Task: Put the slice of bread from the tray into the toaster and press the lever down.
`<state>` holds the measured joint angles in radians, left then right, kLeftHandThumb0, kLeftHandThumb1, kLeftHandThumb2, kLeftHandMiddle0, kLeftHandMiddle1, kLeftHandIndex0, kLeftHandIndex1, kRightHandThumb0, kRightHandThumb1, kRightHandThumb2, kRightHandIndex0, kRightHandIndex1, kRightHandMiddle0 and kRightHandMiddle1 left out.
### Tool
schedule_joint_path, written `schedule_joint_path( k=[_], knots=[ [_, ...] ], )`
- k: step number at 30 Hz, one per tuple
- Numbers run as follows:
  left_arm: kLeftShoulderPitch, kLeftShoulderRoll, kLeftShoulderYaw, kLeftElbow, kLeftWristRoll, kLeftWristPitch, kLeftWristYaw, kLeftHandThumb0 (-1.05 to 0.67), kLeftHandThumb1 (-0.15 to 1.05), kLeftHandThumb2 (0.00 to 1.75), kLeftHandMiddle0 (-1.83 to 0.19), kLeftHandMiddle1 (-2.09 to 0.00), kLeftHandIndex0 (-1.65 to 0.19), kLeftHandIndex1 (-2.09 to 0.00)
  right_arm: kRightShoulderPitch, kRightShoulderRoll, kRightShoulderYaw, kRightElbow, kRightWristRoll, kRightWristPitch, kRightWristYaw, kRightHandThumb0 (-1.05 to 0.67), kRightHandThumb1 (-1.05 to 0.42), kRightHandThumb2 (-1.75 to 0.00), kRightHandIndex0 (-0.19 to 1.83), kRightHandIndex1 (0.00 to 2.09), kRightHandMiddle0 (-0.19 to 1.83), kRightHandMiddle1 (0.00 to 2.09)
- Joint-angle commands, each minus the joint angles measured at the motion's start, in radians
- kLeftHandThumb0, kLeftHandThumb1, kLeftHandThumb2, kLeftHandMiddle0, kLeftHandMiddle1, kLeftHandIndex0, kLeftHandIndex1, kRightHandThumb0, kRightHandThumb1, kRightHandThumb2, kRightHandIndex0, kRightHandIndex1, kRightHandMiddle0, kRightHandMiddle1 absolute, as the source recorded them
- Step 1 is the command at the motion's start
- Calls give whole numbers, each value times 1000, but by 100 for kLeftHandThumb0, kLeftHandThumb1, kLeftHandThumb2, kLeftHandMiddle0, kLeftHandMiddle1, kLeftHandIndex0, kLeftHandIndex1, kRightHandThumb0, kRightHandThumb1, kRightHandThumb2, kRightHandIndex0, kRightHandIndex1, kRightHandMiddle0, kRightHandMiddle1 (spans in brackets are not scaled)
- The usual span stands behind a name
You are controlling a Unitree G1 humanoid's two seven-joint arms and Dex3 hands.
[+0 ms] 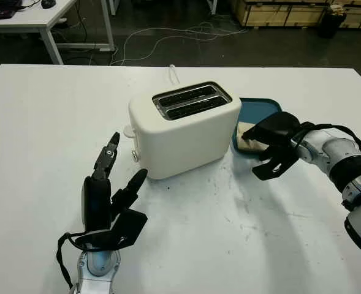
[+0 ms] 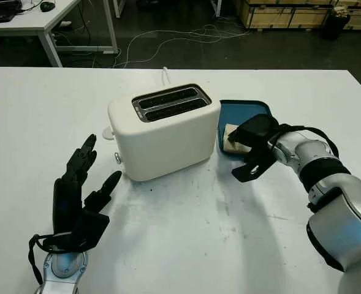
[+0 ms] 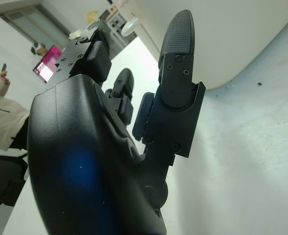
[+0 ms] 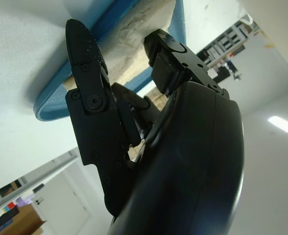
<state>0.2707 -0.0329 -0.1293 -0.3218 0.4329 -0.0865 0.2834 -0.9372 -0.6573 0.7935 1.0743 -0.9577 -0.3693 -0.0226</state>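
Right eye view, bread: the pale, flat slice of bread (image 2: 234, 138) lies in the shallow blue plastic tray (image 2: 254, 108), at the tray's near corner, just beside the toaster's right end.
Handling: judged light, soft and easily dented or torn; a hard squeeze would likely crush it, and crumbs may make it slide on the smooth tray.
Where to hold: the opposite edges or faces near one end look best, so the free end can go down into a slot; lifting it off the tray floor may call for a finger slipped under the rim side.
Look: off-white crumb with a slightly darker crust edge; the right wrist view shows its rough, porous surface against the blue rim.
Right hand: the black three-finger right hand (image 2: 254, 147) is down by the bread at the tray's near edge, fingers curved downward; whether they already touch or grip the slice cannot be told.
Left hand: the black left hand (image 2: 76, 196) is open, above the white desk (image 2: 186, 245) near the toaster's left end.
Toaster: the cream two-slot toaster (image 2: 165, 131) stands upright, both slots empty; its lever is judged not yet pressed.
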Motion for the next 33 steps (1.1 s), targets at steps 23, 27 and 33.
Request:
schedule_joint_path(
  k=[23,27,33],
  knots=[
    [7,-6,-7,-13,9,15,1,-62,92,26,-43,-5,-35,0,188,-141,-331,-399,312,-247,247,-13,-78,-1,100,105,121,24],
    [6,-4,-8,-12,3,14,-5,-61,92,26,-43,-4,-34,0,238,-135,-415,-462,384,-260,259,12,-82,-1,78,169,79,144],
    [5,-2,-10,-9,15,17,-1,-62,92,26,-44,-4,-34,0,268,-132,-470,-497,426,-284,286,33,-82,-1,75,174,62,173]
  ],
)
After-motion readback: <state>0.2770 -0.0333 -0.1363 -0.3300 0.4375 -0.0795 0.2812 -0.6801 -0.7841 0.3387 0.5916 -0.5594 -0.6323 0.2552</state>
